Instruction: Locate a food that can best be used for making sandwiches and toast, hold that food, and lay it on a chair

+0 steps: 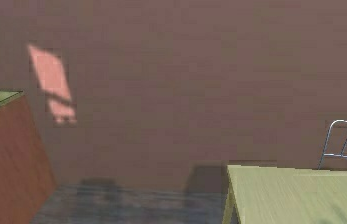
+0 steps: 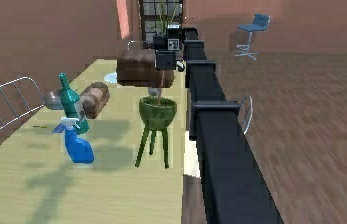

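Reaching out over the yellow table (image 2: 31,190), my arm (image 2: 216,120) puts the gripper (image 2: 159,55) at the far brown loaf (image 2: 136,70), by 1 green vase (image 2: 157,115); I cannot tell whether it holds anything.

Wire chair (image 1: 331,138) cut by forward view's right edge, whether gripper (image 2: 158,68) holds anything cannot be told

Room on the table's (image 2: 31,195) near left; a blue spray bottle (image 2: 79,150) and maybe a green pot (image 2: 157,112) block farther in.
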Available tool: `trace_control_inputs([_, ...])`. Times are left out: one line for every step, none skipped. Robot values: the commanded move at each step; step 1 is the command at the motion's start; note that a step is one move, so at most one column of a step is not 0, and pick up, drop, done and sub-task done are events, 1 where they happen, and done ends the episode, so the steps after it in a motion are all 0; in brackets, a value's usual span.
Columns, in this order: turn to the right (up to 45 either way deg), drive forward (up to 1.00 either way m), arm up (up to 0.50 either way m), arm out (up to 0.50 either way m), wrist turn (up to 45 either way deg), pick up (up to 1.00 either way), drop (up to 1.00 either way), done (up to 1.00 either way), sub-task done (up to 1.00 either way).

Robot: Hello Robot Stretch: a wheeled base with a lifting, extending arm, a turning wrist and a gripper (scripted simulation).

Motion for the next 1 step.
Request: trace_control_inputs([0.0, 0.00, 0.00, 0.00, 39.0, 0.00, 0.00, 0.00, 0.00])
